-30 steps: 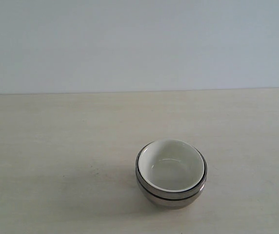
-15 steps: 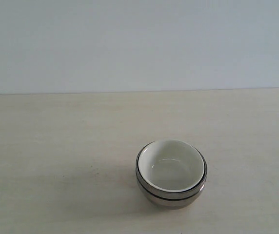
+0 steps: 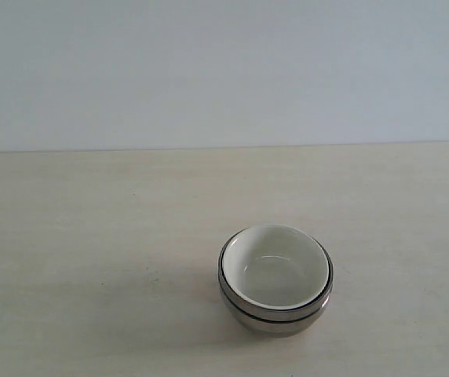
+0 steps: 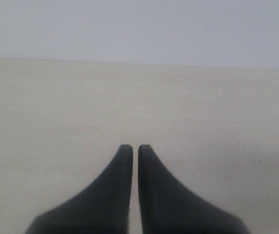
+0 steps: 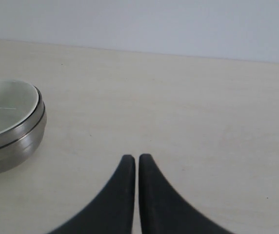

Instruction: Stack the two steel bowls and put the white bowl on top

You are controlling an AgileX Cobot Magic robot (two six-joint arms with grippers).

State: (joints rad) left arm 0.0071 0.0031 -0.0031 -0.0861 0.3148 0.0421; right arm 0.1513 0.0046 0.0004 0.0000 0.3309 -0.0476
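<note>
The two steel bowls (image 3: 275,314) sit nested one in the other on the pale table, right of centre in the exterior view. The white bowl (image 3: 278,265) rests upright inside the upper one. The right wrist view shows the same stack: steel bowls (image 5: 20,144) with the white bowl (image 5: 5,105) on top, off to the side of my right gripper (image 5: 137,158), which is shut, empty and well apart from it. My left gripper (image 4: 135,147) is shut on nothing over bare table. Neither gripper appears in the exterior view.
The pale wooden table (image 3: 91,236) runs back to a plain light wall (image 3: 224,71). Nothing besides the bowl stack stands on it in any view.
</note>
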